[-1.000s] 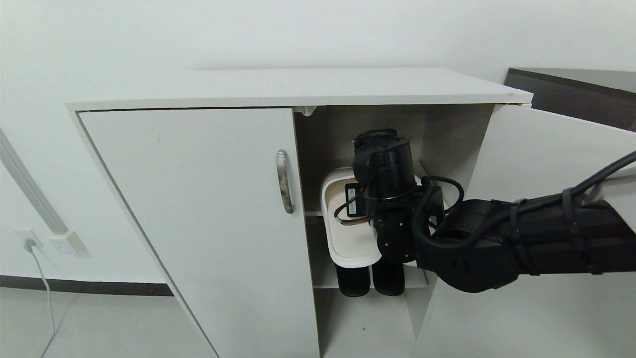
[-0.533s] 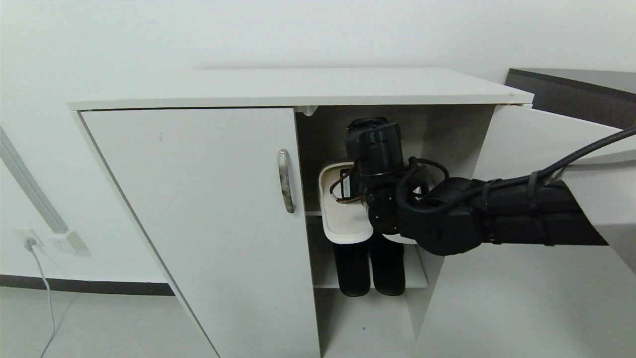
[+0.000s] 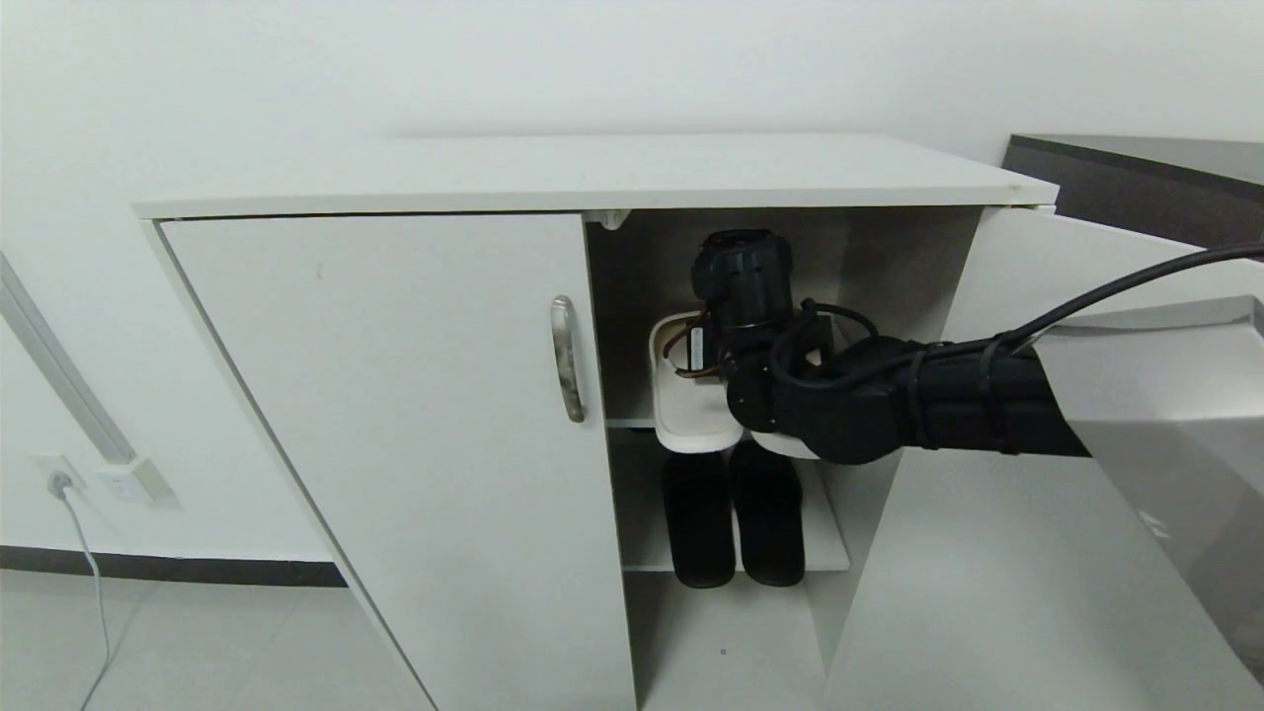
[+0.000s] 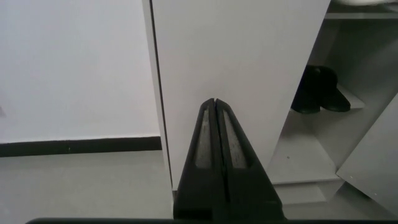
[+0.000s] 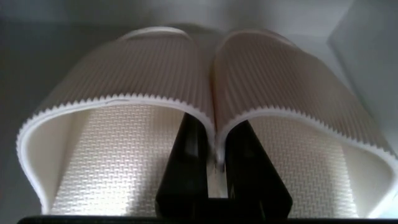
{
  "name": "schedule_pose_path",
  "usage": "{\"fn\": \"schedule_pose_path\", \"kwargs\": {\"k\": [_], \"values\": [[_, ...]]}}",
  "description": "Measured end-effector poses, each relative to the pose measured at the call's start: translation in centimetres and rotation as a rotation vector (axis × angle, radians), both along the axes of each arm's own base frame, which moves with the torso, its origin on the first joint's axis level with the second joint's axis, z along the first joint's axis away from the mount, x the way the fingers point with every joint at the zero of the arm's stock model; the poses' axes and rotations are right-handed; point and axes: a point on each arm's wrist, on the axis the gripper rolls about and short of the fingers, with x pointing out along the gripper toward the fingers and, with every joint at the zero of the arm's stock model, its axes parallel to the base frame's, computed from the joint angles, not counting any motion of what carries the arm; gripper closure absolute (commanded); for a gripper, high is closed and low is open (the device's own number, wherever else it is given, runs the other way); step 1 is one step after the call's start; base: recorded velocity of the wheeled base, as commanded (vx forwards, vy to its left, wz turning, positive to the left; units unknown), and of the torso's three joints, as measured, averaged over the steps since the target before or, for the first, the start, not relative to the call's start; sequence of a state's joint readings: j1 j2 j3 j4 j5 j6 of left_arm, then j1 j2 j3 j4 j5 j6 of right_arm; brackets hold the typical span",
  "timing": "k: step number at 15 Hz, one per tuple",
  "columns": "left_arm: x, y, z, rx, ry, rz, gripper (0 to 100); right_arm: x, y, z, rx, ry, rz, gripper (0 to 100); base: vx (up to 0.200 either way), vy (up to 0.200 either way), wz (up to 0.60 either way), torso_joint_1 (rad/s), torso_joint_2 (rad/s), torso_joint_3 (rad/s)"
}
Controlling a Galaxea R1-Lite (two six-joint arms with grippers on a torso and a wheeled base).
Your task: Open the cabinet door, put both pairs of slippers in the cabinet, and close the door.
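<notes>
The white slippers [image 3: 694, 420], judged light, soft and bendable, are held pinched together at their adjoining inner strap edges by the right gripper [image 5: 216, 140] over the front edge of the cabinet's [image 3: 592, 176] upper shelf [image 3: 629, 423].

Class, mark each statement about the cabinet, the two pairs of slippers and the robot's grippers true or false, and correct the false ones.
1. The black slippers lie on a shelf inside the cabinet. True.
2. Both cabinet doors stand open. False: the left door is shut; just the right door is open.
3. The right gripper is shut on the white slippers. True.
4. The left gripper holds a slipper. False: it is shut and empty.
5. The white slippers are higher than the black slippers. True.
</notes>
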State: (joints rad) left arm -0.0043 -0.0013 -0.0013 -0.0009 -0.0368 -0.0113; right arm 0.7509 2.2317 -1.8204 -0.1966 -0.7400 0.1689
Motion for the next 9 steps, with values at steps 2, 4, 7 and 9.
{"fn": "schedule_pose_path", "kwargs": {"k": [2, 4, 7, 9], "values": [[0.0, 0.0, 0.0, 0.0, 0.001, 0.001, 100, 0.6, 0.1, 0.0, -0.001, 0.002, -0.007, 100, 0.0, 0.0, 0.0, 0.0, 0.0, 0.0], [0.0, 0.0, 0.0, 0.0, 0.0, 0.001, 100, 1.2, 0.0, 0.1, -0.005, 0.01, -0.017, 100, 0.0, 0.0, 0.0, 0.0, 0.0, 0.0], [0.0, 0.0, 0.0, -0.001, 0.0, 0.001, 100, 1.8, 0.1, -0.1, -0.008, 0.014, -0.025, 100, 0.0, 0.0, 0.0, 0.0, 0.0, 0.0], [0.0, 0.0, 0.0, -0.002, 0.001, 0.0, 100, 2.3, 0.0, -0.3, -0.007, 0.012, -0.033, 100, 0.0, 0.0, 0.0, 0.0, 0.0, 0.0]]}}
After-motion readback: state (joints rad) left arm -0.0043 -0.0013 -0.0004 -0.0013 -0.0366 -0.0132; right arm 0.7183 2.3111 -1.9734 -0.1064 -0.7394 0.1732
